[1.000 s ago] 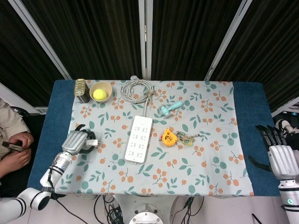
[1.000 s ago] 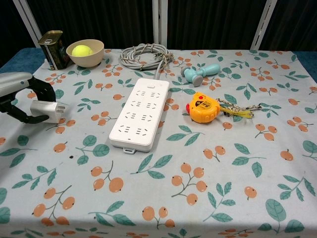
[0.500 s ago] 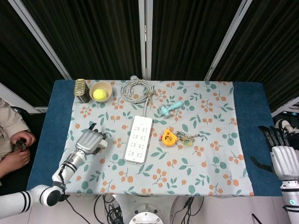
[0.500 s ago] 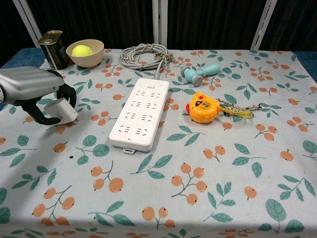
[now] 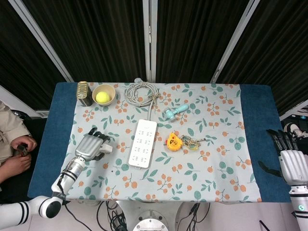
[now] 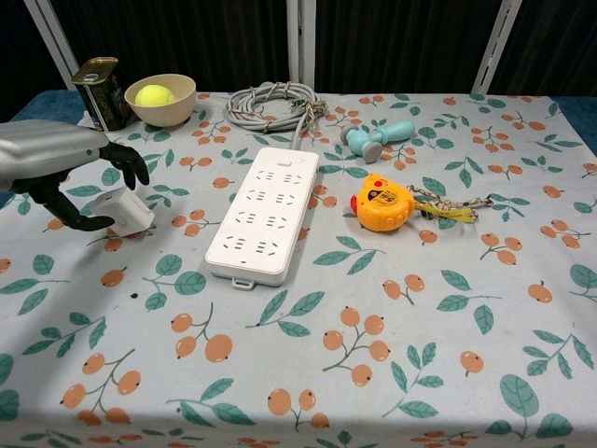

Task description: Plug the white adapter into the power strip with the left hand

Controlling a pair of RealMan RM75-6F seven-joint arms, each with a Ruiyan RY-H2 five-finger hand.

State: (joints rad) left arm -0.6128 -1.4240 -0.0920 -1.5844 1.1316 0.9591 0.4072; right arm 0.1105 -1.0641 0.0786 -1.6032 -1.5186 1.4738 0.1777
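The white adapter point(image 5: 107, 149) point(image 6: 123, 210) sits tilted on the cloth, left of the white power strip point(image 5: 142, 143) point(image 6: 264, 213). My left hand point(image 5: 91, 147) point(image 6: 51, 159) is open around it, the thumb hooked under its left edge and the fingers point(image 6: 131, 161) arched clear above its top. A hand's width of cloth separates the adapter from the strip. The strip lies lengthwise mid-table, sockets up and unoccupied. Beyond the table's right edge, my right hand point(image 5: 291, 163) is open and holds nothing; the chest view does not show it.
The strip's grey cable coil point(image 5: 140, 93) point(image 6: 275, 103) lies behind it. A yellow tape measure point(image 5: 173, 141) point(image 6: 382, 203) and light blue toy hammer point(image 5: 174, 111) point(image 6: 378, 137) lie right of the strip. A bowl with a tennis ball point(image 5: 103, 94) point(image 6: 160, 98) and a can point(image 5: 84, 93) point(image 6: 101, 91) stand back left.
My left hand has carried the adapter rightward toward the strip and turned over it; the fingers now arch above it instead of wrapping around. The right hand has barely moved.
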